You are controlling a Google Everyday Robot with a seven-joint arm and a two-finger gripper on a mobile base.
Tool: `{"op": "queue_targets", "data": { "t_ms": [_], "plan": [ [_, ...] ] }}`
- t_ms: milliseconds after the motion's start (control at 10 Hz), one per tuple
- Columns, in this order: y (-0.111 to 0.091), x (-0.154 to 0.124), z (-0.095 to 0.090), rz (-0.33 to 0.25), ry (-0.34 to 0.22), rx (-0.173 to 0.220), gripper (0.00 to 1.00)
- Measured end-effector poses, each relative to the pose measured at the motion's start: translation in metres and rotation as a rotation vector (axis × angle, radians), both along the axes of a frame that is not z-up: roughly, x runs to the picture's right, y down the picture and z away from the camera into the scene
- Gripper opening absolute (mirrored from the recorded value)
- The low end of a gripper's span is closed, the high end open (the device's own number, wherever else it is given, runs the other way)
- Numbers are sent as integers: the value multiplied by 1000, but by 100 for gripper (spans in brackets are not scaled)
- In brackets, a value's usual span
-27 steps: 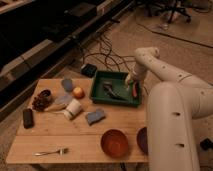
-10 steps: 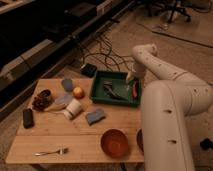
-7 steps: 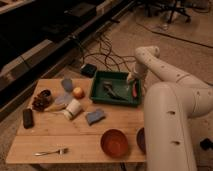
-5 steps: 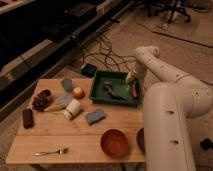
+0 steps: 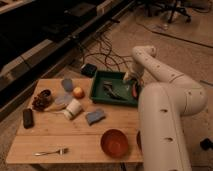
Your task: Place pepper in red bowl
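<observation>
The pepper is a small red-orange piece at the right end of the green tray, at the back right of the wooden table. My gripper hangs over that end of the tray, just above and left of the pepper. I cannot tell whether it touches the pepper. The red bowl stands near the table's front edge, well in front of the tray, with nothing in it.
A darker bowl shows partly behind my white arm, right of the red bowl. A dark utensil lies in the tray. An orange fruit, white cup, blue sponge, fork and black block lie on the table. Cables run on the floor behind.
My arm has shifted only slightly over the right end of the tray. The pepper and the other things have not moved.
</observation>
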State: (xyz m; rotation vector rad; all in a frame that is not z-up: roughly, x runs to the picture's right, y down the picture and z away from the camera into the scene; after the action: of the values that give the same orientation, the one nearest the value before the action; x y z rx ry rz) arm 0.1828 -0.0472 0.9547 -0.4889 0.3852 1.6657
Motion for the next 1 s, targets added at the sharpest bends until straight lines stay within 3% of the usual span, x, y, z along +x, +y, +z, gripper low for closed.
{"op": "queue_targets", "data": {
  "t_ms": [400, 1000],
  "plan": [
    [4, -3, 10, -2, -10, -9, 65],
    [13, 5, 22, -6, 34, -37, 65]
  ]
}}
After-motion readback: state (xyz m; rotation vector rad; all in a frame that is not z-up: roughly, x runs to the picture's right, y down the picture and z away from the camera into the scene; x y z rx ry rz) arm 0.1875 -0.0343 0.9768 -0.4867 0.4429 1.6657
